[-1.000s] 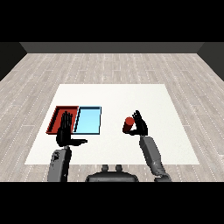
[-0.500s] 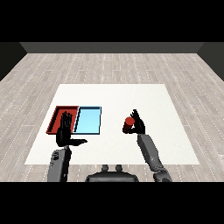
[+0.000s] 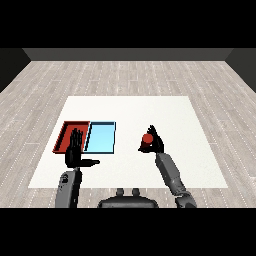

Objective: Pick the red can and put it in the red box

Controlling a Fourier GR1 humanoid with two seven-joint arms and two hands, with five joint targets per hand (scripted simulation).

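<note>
The red can [image 3: 147,139] is between my right hand's thumb and fingers, which are still open, right of the light blue tray. It still stands on the white table. The red tray [image 3: 65,134] lies at the left, side by side with the light blue tray [image 3: 101,137]. My left hand [image 3: 75,151] is raised in front of the red tray's near edge, fingers straight up and thumb out to the right, holding nothing. It hides part of that tray's near rim.
The white table [image 3: 175,115] stretches wide behind and to the right of the trays. Grey wood floor surrounds it. Both trays hold nothing.
My right hand has moved slightly left, up to the red can, and the forearm leans further left. The left hand has stayed put.
</note>
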